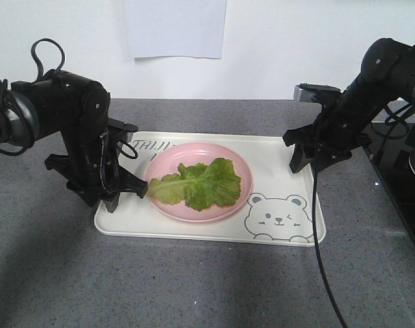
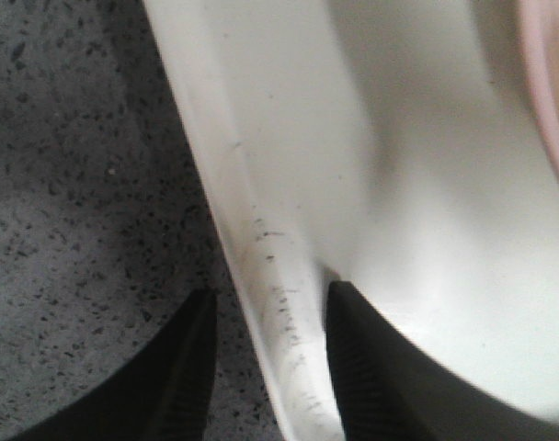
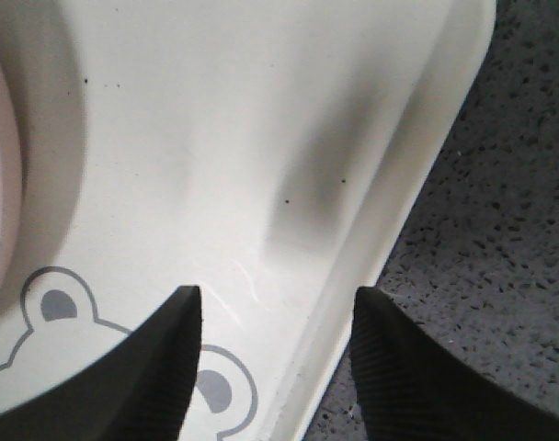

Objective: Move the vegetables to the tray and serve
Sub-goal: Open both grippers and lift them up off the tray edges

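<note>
The lettuce leaves (image 1: 202, 183) lie on a pink plate (image 1: 168, 160) mid-tray (image 1: 289, 164); left gripper (image 2: 268, 354) and right gripper (image 3: 272, 354), both spread, straddle its short rims; stiff, light, probably slick; gripping both rims evenly seems wise.

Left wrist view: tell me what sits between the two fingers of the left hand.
The tray's raised left rim runs between the fingers of the left hand, one finger inside the tray, the other over the countertop.
</note>
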`<state>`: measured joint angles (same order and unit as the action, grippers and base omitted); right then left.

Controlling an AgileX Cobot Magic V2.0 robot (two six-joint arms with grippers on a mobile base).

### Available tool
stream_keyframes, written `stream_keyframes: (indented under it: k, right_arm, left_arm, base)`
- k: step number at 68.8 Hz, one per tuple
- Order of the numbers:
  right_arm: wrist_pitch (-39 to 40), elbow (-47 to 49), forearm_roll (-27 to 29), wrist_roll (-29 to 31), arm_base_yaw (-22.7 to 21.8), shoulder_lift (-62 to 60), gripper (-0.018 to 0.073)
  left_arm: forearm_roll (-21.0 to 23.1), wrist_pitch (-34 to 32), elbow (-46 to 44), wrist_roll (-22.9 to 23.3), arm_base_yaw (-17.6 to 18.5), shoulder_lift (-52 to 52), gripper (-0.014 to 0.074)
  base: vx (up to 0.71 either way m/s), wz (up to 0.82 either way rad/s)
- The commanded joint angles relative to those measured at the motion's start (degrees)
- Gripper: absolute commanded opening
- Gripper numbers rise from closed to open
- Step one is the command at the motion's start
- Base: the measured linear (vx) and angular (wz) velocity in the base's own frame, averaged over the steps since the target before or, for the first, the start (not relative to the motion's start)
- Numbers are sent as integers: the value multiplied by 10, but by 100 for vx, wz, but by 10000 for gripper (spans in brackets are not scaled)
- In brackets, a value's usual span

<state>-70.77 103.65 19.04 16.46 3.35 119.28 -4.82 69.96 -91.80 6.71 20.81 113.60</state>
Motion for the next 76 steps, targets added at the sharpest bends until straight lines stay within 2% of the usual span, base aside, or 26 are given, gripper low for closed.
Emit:
stream_keyframes:
  k: [1, 11, 18, 29, 38, 47, 61, 70, 76]
  right_arm:
    - [-27, 20, 7, -1, 0, -45, 371]
    - [-27, 36, 12, -12, 0, -59, 364]
    - [-17, 45, 21, -8, 0, -79, 318]
    - [18, 46, 55, 23, 0, -126, 144]
    - [29, 46, 102, 71, 0, -174, -17]
    - [49, 44, 144, 125, 0, -238, -5]
    - [83, 44, 148, 164, 0, -347, -4]
    - [86, 37, 150, 200, 0, -411, -4]
    - [125, -26, 159, 229, 0, -473, -4]
  left_arm:
    - [-7, 16, -17, 4, 2, -45, 294]
    - [-19, 13, -17, 4, 2, -65, 293]
    - [-26, -2, -17, 5, 2, -86, 293]
    - [-29, -43, -17, 6, 2, -135, 278]
    - [-28, -94, -17, 23, 2, -189, 223]
    - [-23, -142, -17, 37, 2, -258, 141]
    - [-13, -222, 6, 36, 2, -390, 14]
    - [-13, -301, 92, 35, 2, -493, -7]
    - [-13, -377, 194, 34, 2, -568, -7]
  base:
    - [0, 0]
    - [0, 0]
    - [0, 0]
    - [0, 0]
    - [0, 0]
    - [0, 0]
    - [0, 0]
    - [0, 0]
    - [0, 0]
